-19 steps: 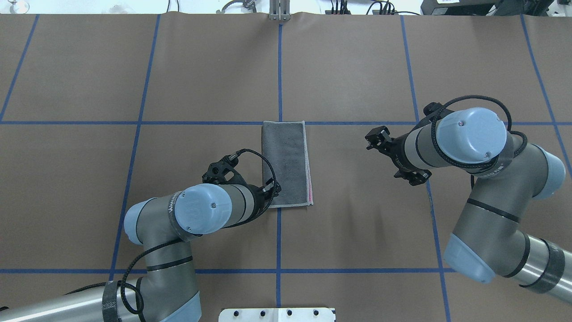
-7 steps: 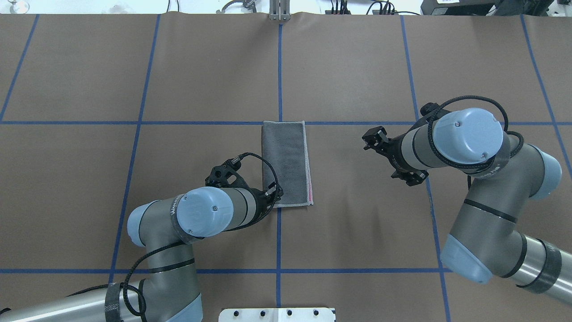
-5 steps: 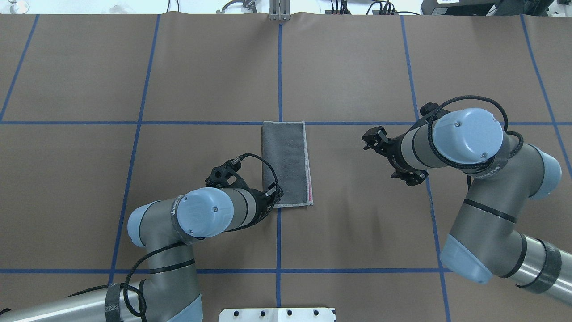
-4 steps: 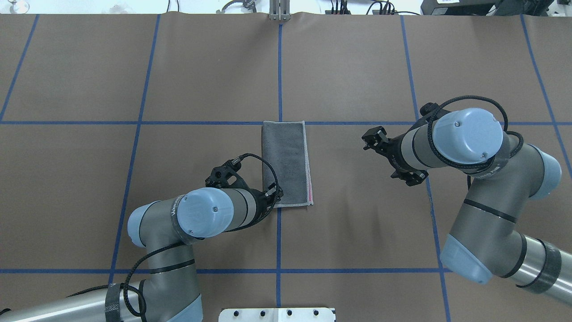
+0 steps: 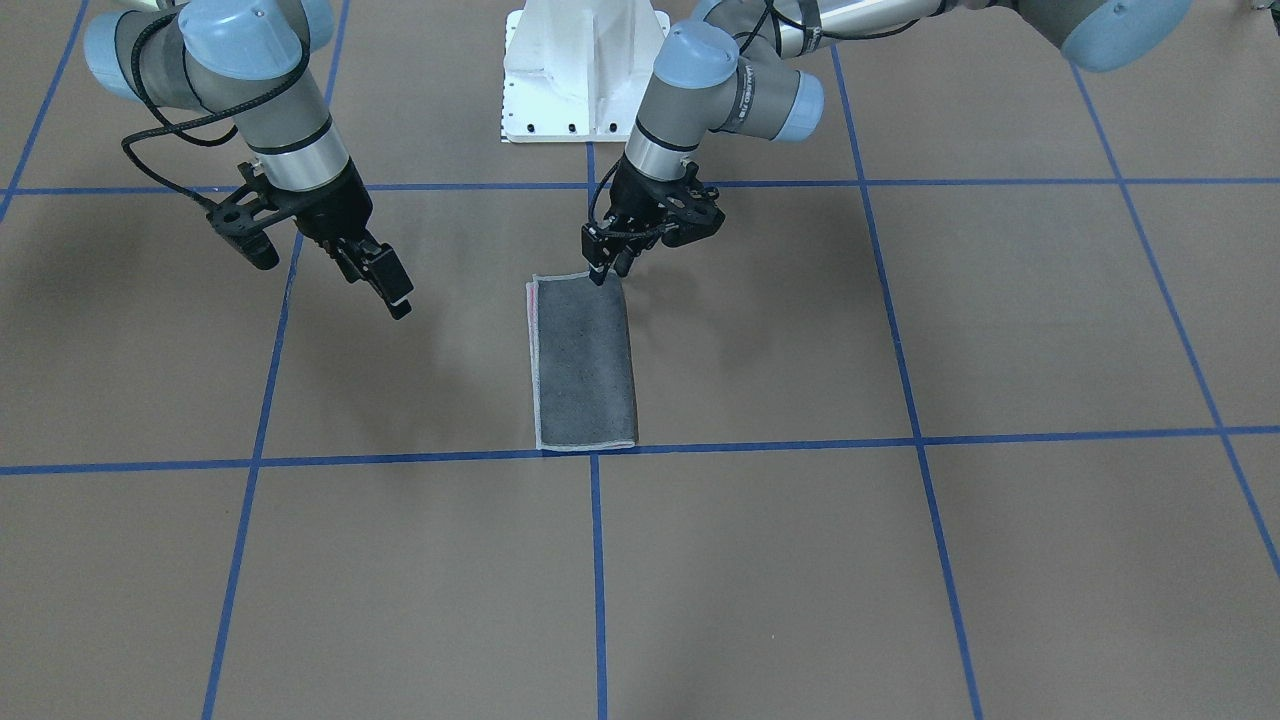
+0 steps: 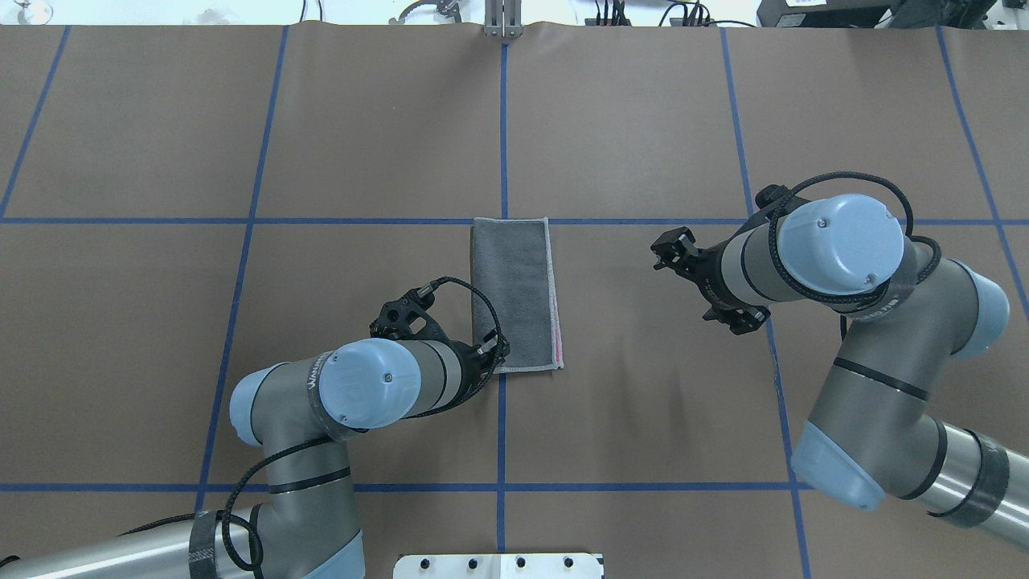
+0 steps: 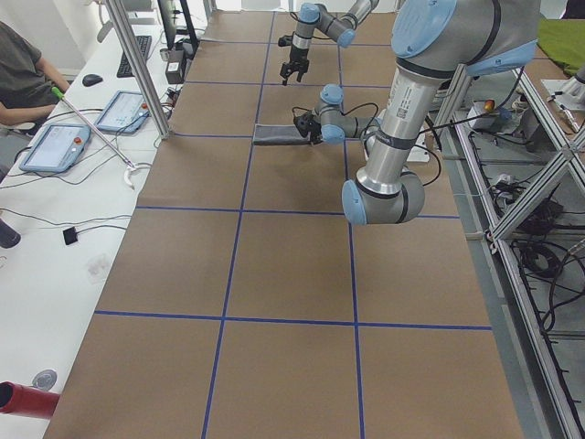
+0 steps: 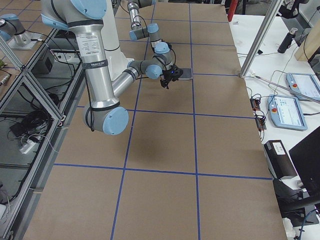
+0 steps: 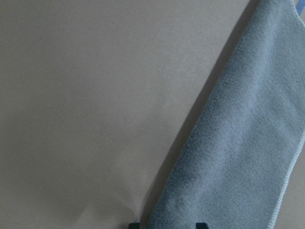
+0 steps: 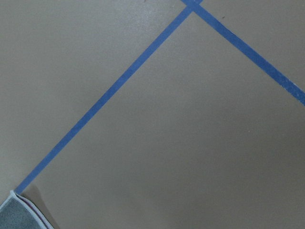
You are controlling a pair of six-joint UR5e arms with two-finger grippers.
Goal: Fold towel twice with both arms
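The towel (image 6: 515, 294) lies flat at the table's middle, folded into a narrow strip. Its dark grey face is up, with a light stitched edge and a sliver of pink at one long side. It also shows in the front-facing view (image 5: 584, 366). My left gripper (image 5: 604, 274) is down at the towel's corner nearest the robot. In the left wrist view its two fingertips (image 9: 135, 224) stand apart with the towel (image 9: 238, 157) corner between them. My right gripper (image 5: 398, 300) hangs above bare table, well off the towel, with nothing in it. The right wrist view shows no fingers, only a towel corner (image 10: 19, 213).
Blue tape lines (image 6: 502, 121) grid the brown table cover. The white pedestal base (image 5: 585, 70) stands at the robot's edge. In the exterior left view a person (image 7: 23, 78) sits at a side bench with tablets, beside a metal post (image 7: 137, 64).
Since 2.6 s ago the left wrist shifted slightly toward the towel's near corner and the right arm edged a little left. Over the last second nothing visibly moved.
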